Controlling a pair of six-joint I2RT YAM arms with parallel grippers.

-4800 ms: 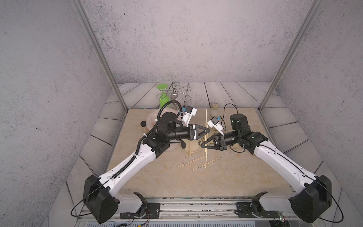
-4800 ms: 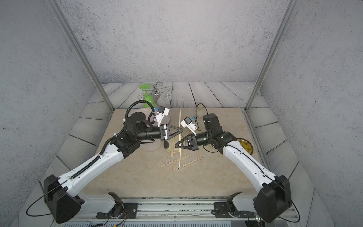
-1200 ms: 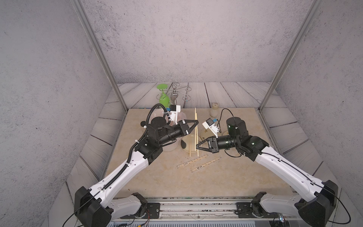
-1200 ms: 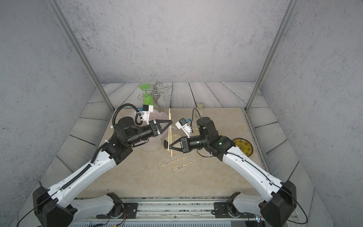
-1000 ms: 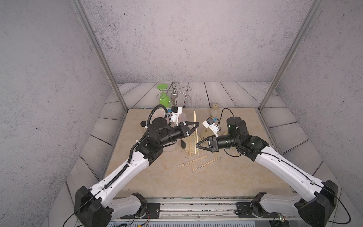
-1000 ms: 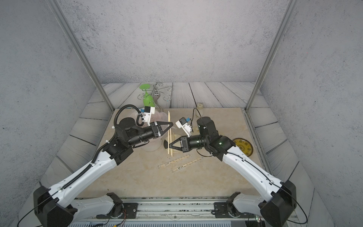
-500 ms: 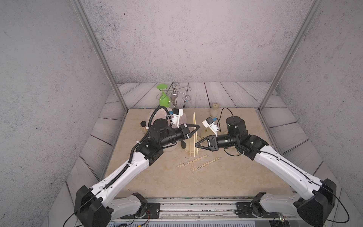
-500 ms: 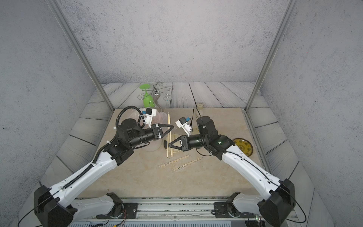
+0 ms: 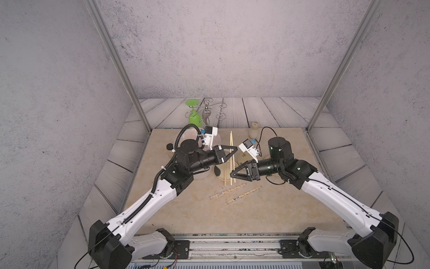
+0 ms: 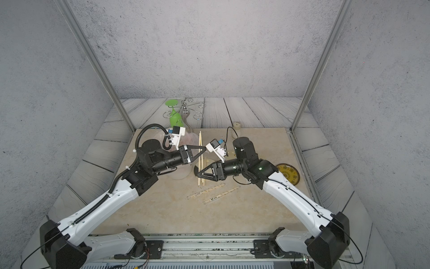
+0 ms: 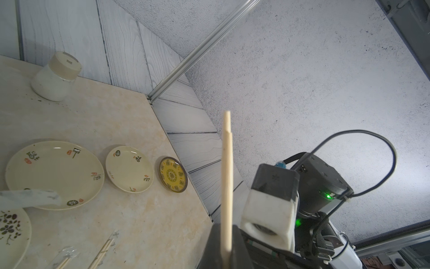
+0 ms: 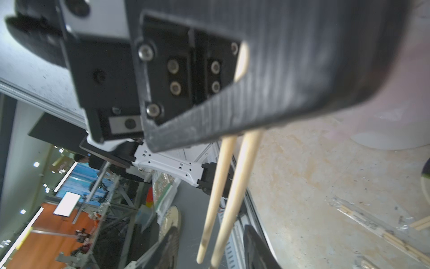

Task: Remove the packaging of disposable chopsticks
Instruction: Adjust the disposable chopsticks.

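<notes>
Two bare disposable chopsticks (image 9: 231, 139), light and stiff, stand upright above the middle of the tabletop (image 9: 186, 209), clamped mid-length between closed left fingers (image 9: 229, 146); right fingers (image 9: 240, 168) beside them, opening unclear. Filled packaging (image 9: 227, 191) lies toward the front edge: probably slippery, best taken by a crimped end.

Tabletop (image 9: 186, 216), beige marbled slab: I am seeing it carrying the following.

- Two clear packaging sleeves, with disposable chopsticks (image 9: 235, 187) showing inside, are lying side by side near the middle and slanting the same way: far sleeve (image 9: 227, 191), near sleeve (image 9: 243, 195).
- Large cream plate (image 11: 54, 174) is lying flat, and small cream plate (image 11: 129, 168) is sitting just beside it, not touching.
- Yellow patterned dish (image 10: 288, 177) is resting close to the right edge.
- White jar (image 9: 254, 130), tan lid, is standing at the far edge.
- Flowered plate (image 11: 11, 233): I am catching only part of it.
</notes>
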